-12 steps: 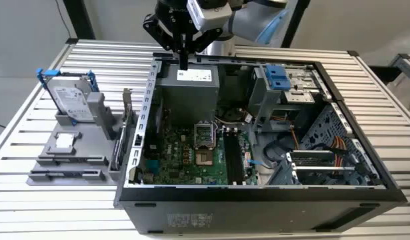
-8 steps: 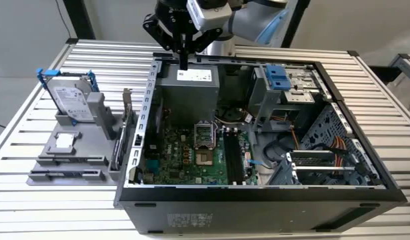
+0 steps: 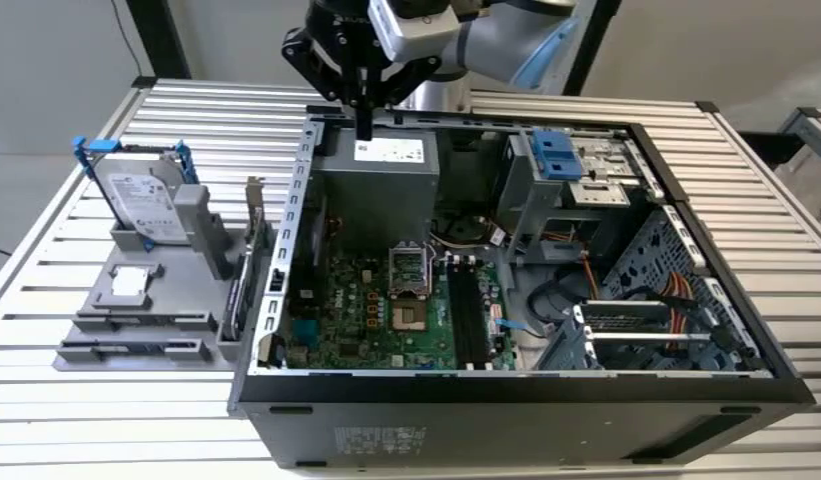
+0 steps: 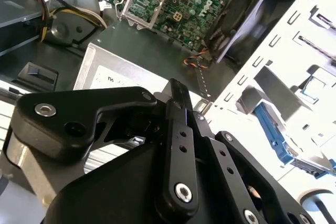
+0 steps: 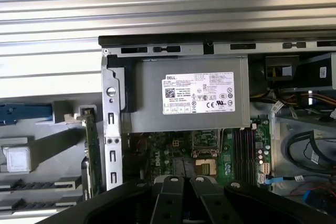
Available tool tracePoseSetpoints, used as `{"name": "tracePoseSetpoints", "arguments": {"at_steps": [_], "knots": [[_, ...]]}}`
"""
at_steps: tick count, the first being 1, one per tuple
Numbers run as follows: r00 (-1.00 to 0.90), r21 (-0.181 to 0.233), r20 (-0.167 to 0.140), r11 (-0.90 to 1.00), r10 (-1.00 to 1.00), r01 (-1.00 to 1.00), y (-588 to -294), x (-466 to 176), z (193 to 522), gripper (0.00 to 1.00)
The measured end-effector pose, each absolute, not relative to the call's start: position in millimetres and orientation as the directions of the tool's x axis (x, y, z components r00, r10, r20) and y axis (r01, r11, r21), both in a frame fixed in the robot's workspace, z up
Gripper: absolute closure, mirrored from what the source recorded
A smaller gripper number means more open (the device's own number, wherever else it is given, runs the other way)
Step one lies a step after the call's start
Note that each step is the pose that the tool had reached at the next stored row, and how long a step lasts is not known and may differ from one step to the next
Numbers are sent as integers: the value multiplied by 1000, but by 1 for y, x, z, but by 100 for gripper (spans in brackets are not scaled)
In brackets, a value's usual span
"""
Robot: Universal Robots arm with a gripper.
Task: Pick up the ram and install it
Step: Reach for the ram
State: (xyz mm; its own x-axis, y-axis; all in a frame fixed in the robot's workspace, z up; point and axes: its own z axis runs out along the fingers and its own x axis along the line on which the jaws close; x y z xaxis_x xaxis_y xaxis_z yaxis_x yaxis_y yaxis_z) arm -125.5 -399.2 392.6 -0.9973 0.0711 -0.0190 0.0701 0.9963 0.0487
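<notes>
A desk (image 3: 770, 190) of pale, ribbed metal slats spreads across the exterior view, with small dark caps at its far corners. The light is bright and even. In the first wrist view the slats catch it in soft, pale bands.

Beyond the desk's far edge, toward the exterior view's left, rises a dark upright post (image 3: 159, 38). A thin cable (image 3: 121, 40) hangs just beside it. Plain grey floor (image 3: 17, 190) lies past the desk on that side; whether the grey behind the post is floor or wall cannot be told. Off the desk's far corner at the exterior view's right stands another metal frame (image 3: 817, 140), cut by the edge.
</notes>
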Motion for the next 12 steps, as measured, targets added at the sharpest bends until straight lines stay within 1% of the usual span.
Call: {"name": "tracePoseSetpoints", "arguments": {"at_steps": [12], "knots": [[-997,49,-19,996,71,70,-399,-133,393,100]]}}
